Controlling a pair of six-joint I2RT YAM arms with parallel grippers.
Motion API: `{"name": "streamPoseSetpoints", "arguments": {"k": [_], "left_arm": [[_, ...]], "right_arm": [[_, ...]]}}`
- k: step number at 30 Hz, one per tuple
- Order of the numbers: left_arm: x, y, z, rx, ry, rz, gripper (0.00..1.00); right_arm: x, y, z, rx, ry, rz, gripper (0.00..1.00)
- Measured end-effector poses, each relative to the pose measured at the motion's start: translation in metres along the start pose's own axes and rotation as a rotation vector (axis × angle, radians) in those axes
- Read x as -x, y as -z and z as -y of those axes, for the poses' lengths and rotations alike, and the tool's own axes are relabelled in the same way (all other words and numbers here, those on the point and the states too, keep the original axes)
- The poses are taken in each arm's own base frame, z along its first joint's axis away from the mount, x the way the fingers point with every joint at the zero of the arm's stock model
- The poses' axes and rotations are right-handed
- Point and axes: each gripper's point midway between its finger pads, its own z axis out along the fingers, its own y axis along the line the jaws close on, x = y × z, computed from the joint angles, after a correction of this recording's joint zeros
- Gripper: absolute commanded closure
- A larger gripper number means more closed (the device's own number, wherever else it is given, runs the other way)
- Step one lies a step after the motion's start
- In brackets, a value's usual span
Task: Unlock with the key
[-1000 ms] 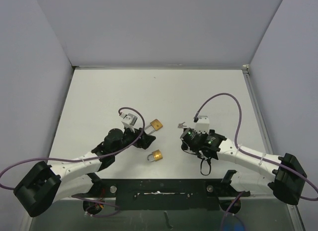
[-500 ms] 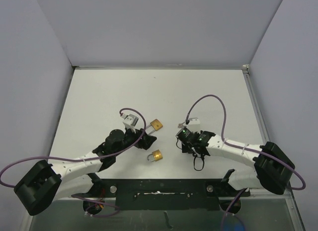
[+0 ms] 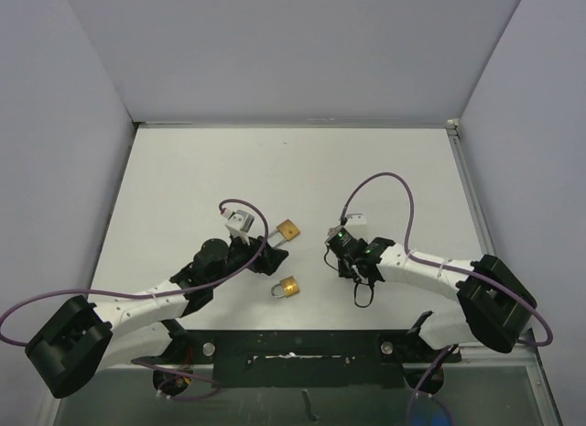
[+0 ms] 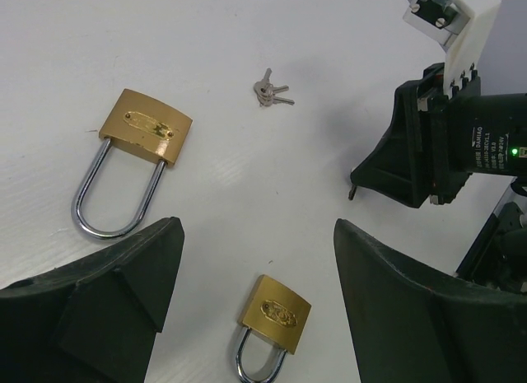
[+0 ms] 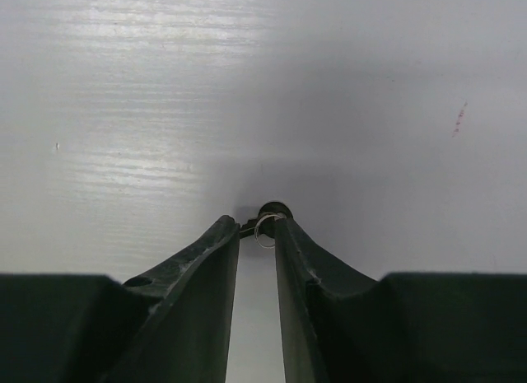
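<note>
Fingers: left gripper [image 4: 255, 243] wide, empty; right gripper [image 5: 257, 222] unclear; 2 padlocks [image 4: 146, 126] [image 4: 277, 313], 1 keyring [image 4: 265, 91].

This is a robot laboratory test cell. A plain white tabletop [image 3: 183, 169] is boxed in on three sides by bare, pale grey wall panels [image 3: 293, 50]. Two white-and-black robot arms, left [image 3: 146, 302] and right [image 3: 430, 275], are bolted to a black mounting rail [image 3: 302, 348] at the near edge. Loose purple cables [image 3: 403, 183] loop from the arms. Two brass padlocks [image 3: 287, 229] lie on the tabletop.
</note>
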Motion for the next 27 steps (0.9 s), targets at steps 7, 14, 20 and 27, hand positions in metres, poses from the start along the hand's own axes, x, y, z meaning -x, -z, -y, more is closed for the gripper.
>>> {"name": "streamPoseSetpoints", "arguments": {"k": [7,14,20,27], "left_arm": [[0.0011,-0.0002,-0.0002,0.002,0.0,0.005,0.27],[0.0011,-0.0002,-0.0002,0.002,0.0,0.005,0.27],[0.0011,-0.0002,-0.0002,0.002,0.0,0.005,0.27],[0.0011,-0.0002,-0.0002,0.002,0.0,0.005,0.27]], "right_arm": [[-0.0072,-0.0054,-0.002,0.001,0.017,-0.033,0.75],[-0.0079,-0.0051,-0.004,0.011,0.016,-0.038,0.87],[-0.0089,-0.0058,-0.0043,0.011,0.013,-0.043,0.95],[-0.008,-0.0067,-0.0025,0.003,-0.004,-0.042,1.0]]}}
